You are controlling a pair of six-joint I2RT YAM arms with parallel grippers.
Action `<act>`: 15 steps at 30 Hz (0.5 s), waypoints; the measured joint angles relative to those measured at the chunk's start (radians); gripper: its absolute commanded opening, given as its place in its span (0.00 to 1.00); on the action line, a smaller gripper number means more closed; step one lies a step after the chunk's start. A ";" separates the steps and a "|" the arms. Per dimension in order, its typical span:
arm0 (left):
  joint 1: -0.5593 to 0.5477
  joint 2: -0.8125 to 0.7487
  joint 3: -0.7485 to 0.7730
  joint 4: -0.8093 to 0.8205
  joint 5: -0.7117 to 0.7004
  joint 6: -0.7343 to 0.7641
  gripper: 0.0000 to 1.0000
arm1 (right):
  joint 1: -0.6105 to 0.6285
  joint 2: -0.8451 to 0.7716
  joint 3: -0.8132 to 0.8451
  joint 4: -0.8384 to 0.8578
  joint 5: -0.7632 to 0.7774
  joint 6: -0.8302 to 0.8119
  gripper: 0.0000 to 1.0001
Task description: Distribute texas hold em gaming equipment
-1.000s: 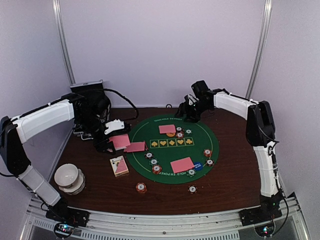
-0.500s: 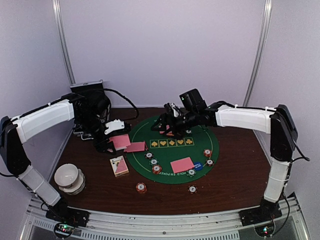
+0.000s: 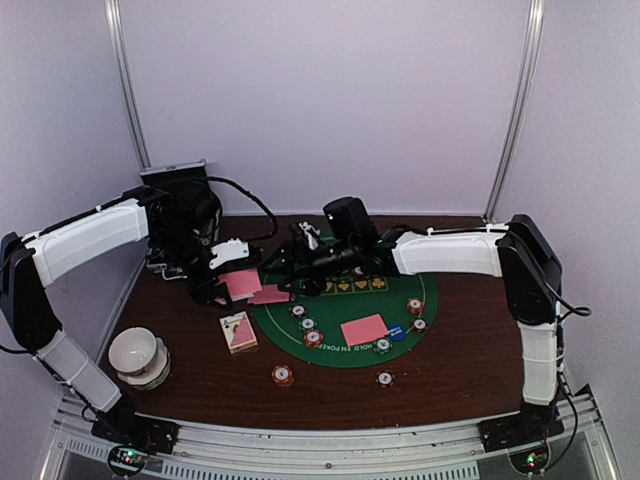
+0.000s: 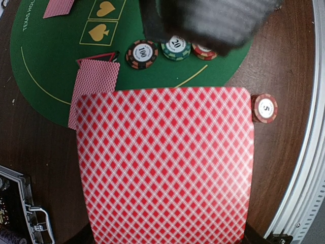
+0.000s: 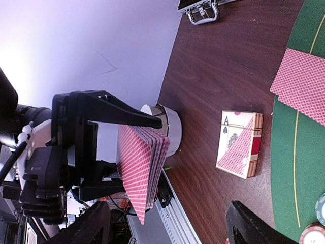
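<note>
My left gripper (image 3: 226, 281) is shut on a deck of pink-backed cards (image 3: 240, 283) held above the table's left side. The deck fills the left wrist view (image 4: 165, 162) and hides that gripper's fingers. My right gripper (image 3: 287, 263) is open and empty, reaching across the green mat (image 3: 350, 300) close to the deck. The right wrist view shows the fanned deck (image 5: 142, 162) between the left gripper's black fingers (image 5: 106, 109), with my right gripper (image 5: 167, 218) wide apart in front of it. One card (image 3: 270, 294) lies at the mat's left edge, another near the front. Chips (image 3: 308, 324) and a blue button (image 3: 397, 331) lie on the mat.
A card box (image 3: 238, 331) lies on the table left of the mat; it also shows in the right wrist view (image 5: 238, 145). A white bowl (image 3: 135, 355) stands front left. A black case (image 3: 178, 185) is at the back left. Loose chips (image 3: 283, 375) lie near the front edge.
My right arm has swung from the mat's far right across to the left, ending close to the deck. The left arm and deck have not moved.
</note>
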 measured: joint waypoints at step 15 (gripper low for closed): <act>0.004 0.000 0.000 0.000 0.011 -0.004 0.00 | 0.037 0.131 0.120 0.059 -0.079 0.082 0.84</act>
